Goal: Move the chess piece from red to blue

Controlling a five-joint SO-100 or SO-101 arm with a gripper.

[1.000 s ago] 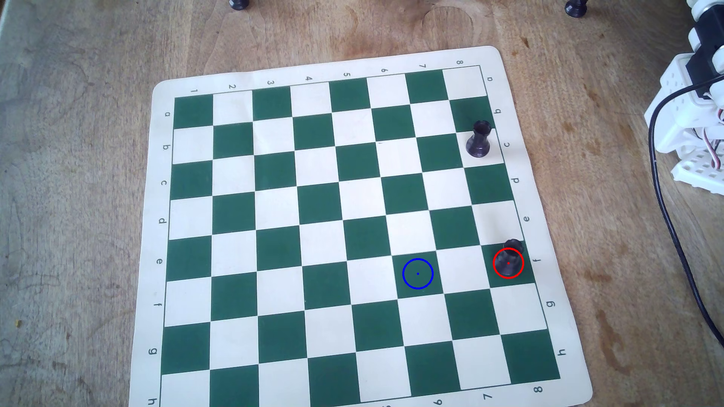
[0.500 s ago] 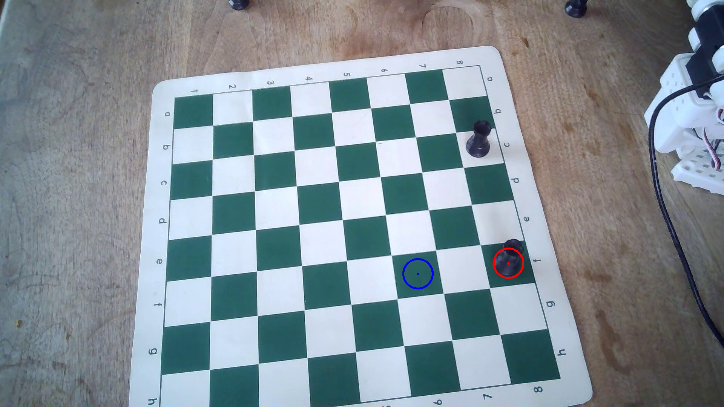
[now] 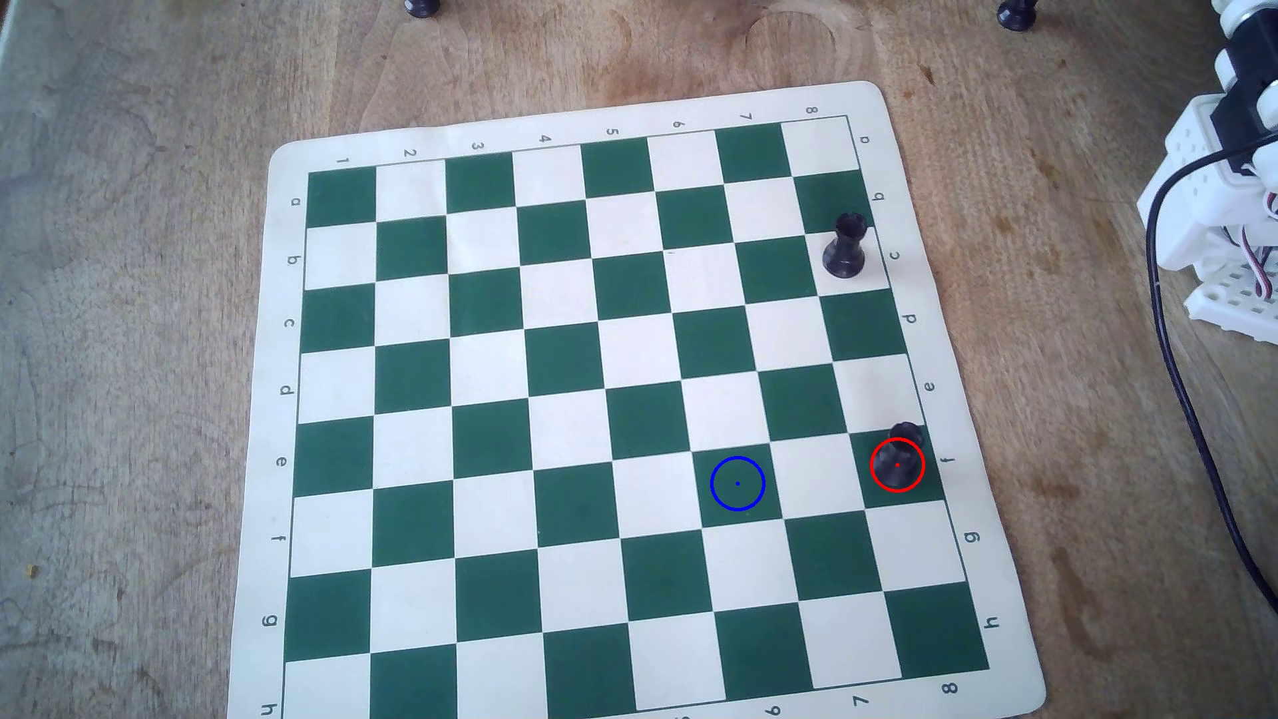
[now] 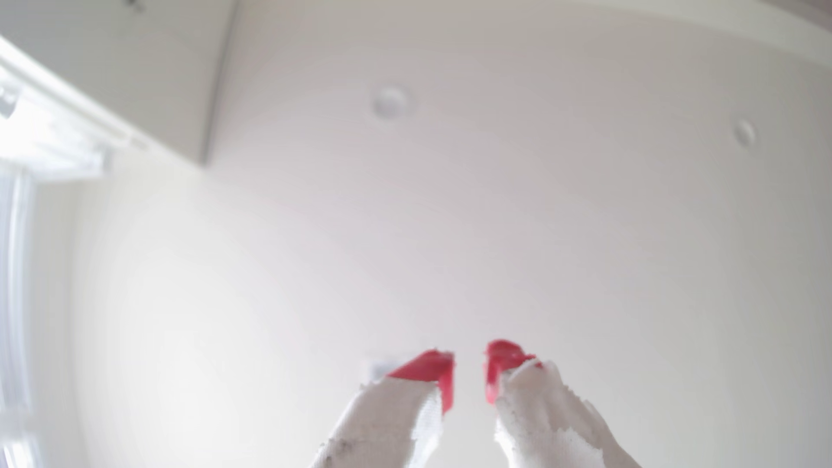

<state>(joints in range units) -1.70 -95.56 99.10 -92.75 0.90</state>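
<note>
In the overhead view the chess piece [image 3: 901, 456], a small black rook, stands inside red [image 3: 873, 464], the ring on a green square at the board's right edge. Blue [image 3: 712, 484] is a ring on an empty green square two squares to the left. My gripper does not appear in the overhead view; only white arm parts [image 3: 1224, 207] show at the right edge. The wrist view looks up at a white ceiling, and there my gripper [image 4: 469, 360] holds its red-tipped white fingers a narrow gap apart with nothing between them.
A second black rook [image 3: 845, 249] stands near the board's upper right edge. The green and cream board mat [image 3: 276, 346] lies on a wooden table. A black cable [image 3: 1189, 415] runs down the right side. Two dark feet [image 3: 422, 7] [image 3: 1016, 14] sit at the top edge.
</note>
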